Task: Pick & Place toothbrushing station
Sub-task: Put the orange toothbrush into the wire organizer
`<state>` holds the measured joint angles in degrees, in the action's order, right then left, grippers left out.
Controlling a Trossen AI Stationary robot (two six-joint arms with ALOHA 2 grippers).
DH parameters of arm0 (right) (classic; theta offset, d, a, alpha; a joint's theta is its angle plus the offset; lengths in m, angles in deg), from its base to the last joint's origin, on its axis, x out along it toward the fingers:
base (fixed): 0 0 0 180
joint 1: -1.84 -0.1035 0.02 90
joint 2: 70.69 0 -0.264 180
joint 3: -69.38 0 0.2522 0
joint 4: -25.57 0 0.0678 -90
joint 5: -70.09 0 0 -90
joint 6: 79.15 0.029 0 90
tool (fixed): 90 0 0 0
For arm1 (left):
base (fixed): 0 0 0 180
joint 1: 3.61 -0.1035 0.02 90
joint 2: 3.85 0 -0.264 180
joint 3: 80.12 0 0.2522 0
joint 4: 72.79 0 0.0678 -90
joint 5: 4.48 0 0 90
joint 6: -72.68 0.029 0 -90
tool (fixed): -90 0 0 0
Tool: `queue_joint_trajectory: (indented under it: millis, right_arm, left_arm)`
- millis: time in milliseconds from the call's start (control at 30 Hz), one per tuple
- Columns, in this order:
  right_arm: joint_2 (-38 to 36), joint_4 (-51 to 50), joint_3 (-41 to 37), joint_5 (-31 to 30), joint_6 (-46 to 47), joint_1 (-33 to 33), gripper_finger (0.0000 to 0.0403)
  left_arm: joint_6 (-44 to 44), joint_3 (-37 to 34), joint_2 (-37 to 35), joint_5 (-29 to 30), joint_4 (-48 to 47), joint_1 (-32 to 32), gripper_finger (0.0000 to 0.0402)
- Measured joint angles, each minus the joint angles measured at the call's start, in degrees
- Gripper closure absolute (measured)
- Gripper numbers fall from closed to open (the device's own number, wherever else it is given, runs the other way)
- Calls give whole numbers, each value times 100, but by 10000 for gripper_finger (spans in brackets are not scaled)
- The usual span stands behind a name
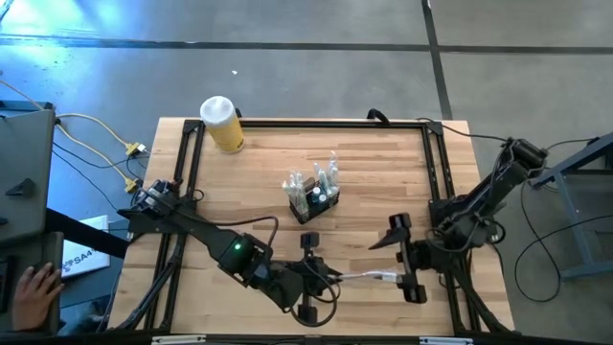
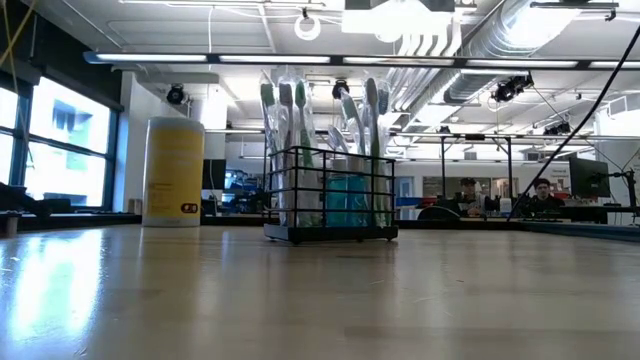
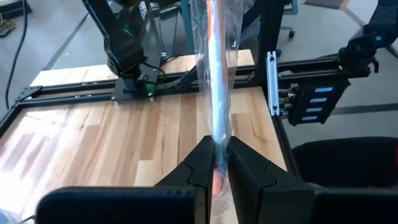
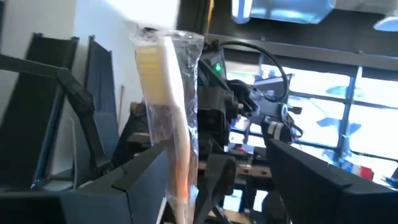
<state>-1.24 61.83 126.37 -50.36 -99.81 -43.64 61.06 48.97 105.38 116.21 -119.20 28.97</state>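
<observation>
near the table's front edge, left tool (image 1: 326, 278) clamps a wrapped toothbrush (image 1: 359, 278); right tool (image 1: 407, 257) wide; no writing legible.

- The high view hangs above the wooden surface (image 1: 287, 182) and faces straight down, taking in all of it and both arms
- The low view sits at surface height and looks level across the boards into the room; the toothbrushing station (image 2: 330, 195) stands near mid-frame with the yellow jar (image 2: 173, 172) beside it, both also seen from above
- The left wrist view looks past the left claw (image 3: 218, 163), close on a wrapped toothbrush (image 3: 217, 74), across the surface to the far arm's base
- The right wrist view looks past the right claw (image 4: 217, 180), level toward the other arm, very near the same toothbrush
</observation>
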Motion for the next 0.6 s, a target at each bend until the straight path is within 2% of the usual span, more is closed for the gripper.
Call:
queue_joint_trajectory:
  millis: [333, 600]
  right_arm:
    - [5, -23, -2, 1116, 529, 688, 194]
    - [24, -471, -4, 1229, 788, 644, 279]
  left_arm:
    - [86, 0, 0, 132, -186, -37, 371]
    - [70, 0, 9, 182, -184, -37, 371]
